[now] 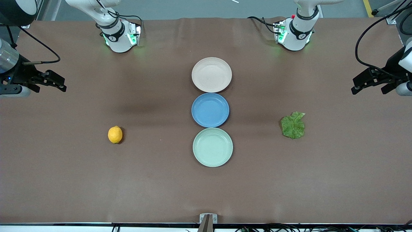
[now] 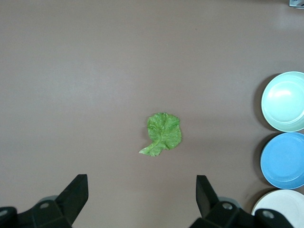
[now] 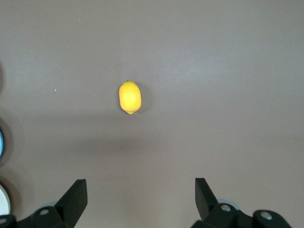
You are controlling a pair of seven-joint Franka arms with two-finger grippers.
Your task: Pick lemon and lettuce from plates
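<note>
Three plates [image 1: 211, 74] (one lemon [image 1: 115, 134], one lettuce [image 1: 293, 125])

I'm looking at a robotics lab bench, not a kitchen: a brown mat [image 1: 64, 180] is covering the whole table, and two white arm bases [image 1: 120, 35] [image 1: 294, 33] are glowing with green status lights along its edge. Black cables [image 1: 367, 42] are trailing off the corners, more wiring is bunching under the near edge, and grey floor with a yellow line [image 1: 366, 7] is showing past the table.
</note>
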